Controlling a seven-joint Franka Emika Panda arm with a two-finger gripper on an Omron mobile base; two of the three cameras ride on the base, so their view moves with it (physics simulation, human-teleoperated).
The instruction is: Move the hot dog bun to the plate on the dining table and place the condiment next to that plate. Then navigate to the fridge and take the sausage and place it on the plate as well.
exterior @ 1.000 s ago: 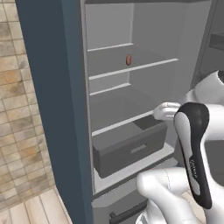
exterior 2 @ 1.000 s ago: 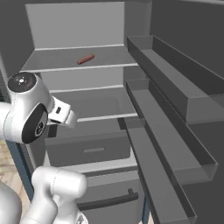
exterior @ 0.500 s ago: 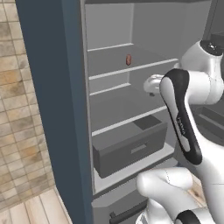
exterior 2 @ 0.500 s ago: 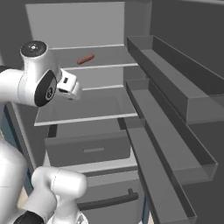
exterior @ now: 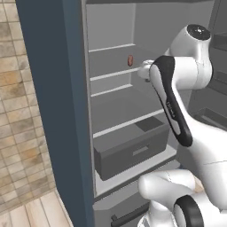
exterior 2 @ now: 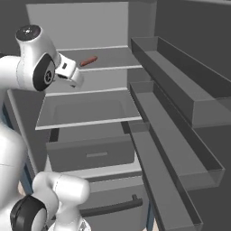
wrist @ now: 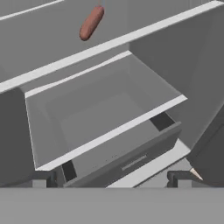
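So the fridge (exterior 2: 135, 103) is standing wide open and the arm is reaching up into it. The sausage (exterior 2: 88, 61) is lying on the upper shelf (exterior 2: 108, 56), toward the front, all by itself with bare shelf around it. From the left base camera it's just a small reddish-brown dot (exterior: 130, 60) in the compartment; from the hand camera it's near the top of the view (wrist: 92, 22), lying at a slant.

The gripper (exterior 2: 74, 80) is in front of that shelf's edge and a bit lower than the sausage, near it but clearly not touching. In the hand camera the 2 dark fingertips (wrist: 43, 178) poke up at the bottom, far apart from each other, with nothing between them. So the jaws are spread wide and holding nothing.

Below the sausage's shelf there is 1 more shelf, and under that a grey drawer (exterior 2: 92, 151) with a slim handle, pulled partway out. The hand camera looks right down into that area, with the lower shelf (wrist: 100, 113) taking up most of the frame.

On the right side, the open fridge door (exterior 2: 180, 108) shows 3 long door bins stacked one under the other. On the left, from the left base camera, there's the dark blue side panel (exterior: 57, 111) of the fridge housing, then a tan tiled wall (exterior: 20, 124) and a strip of wooden floor (exterior: 31, 213) at the bottom.
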